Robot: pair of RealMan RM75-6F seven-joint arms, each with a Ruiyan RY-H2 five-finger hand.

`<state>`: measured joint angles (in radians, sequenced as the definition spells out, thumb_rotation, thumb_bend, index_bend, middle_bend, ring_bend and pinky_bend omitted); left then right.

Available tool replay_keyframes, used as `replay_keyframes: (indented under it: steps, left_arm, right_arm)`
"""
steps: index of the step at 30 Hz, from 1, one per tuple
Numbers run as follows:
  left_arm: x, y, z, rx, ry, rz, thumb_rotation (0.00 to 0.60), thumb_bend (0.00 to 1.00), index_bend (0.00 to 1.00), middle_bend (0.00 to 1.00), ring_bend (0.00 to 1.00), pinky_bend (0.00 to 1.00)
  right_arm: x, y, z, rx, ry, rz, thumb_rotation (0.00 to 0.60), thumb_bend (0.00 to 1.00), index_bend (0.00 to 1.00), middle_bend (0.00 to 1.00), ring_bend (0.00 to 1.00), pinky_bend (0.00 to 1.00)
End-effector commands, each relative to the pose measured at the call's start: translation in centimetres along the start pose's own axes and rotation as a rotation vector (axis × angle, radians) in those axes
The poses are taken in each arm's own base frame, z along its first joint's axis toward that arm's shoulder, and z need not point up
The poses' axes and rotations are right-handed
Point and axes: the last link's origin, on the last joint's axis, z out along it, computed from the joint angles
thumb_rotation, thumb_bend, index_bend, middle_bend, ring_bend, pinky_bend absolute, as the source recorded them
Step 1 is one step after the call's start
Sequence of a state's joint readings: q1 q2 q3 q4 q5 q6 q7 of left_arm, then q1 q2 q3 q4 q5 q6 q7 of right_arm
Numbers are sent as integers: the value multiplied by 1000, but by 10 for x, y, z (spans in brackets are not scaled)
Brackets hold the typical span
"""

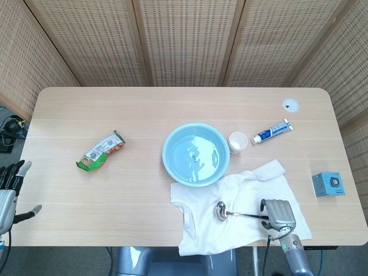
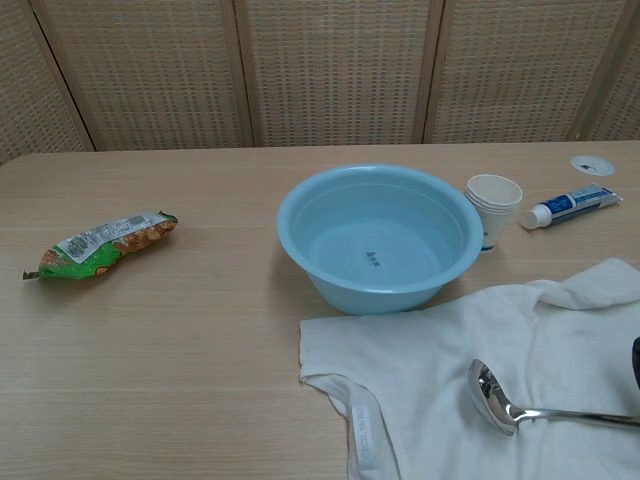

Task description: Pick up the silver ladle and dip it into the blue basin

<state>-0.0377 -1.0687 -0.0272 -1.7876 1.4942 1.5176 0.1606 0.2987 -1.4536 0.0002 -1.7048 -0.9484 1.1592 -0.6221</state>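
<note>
Glossy metal ladle (image 1: 244, 214) on matt white cloth (image 1: 230, 198); smooth blue plastic basin (image 1: 195, 154); pale wood table (image 1: 144, 115).

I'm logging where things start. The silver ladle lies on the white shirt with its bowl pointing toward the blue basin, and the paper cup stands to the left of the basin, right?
Not quite. The paper cup stands on the right of the blue basin, between it and the toothpaste tube, as the head view shows. The silver ladle does lie on the white shirt, bowl end nearer the basin.
</note>
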Motion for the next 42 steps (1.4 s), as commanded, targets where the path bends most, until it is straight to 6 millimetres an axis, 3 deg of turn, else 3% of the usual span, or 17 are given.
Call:
replay_keyframes:
  steps: [1,26,38,42]
  left_arm:
    - [0,0,0,0,1,0,600,0,0,0,0,0]
    - [0,-1,0,4,2,-1,600,0,0,0,0,0]
    - [0,-1,0,4,2,-3,600,0,0,0,0,0]
    - [1,-1,0,4,5,-5,600,0,0,0,0,0]
  right_arm:
    - [-3,-2,1,3,0,-9,600,421,511,976,1000,1000]
    - [-18,-2,17,-36,2,-69,600,432,531,974,1000,1000]
    - [-14,0,18,-38,5,-44,600,643,599,976,1000,1000]
    - [-8,0,15,-30,26,-23,600,669,619,982,1000,1000]
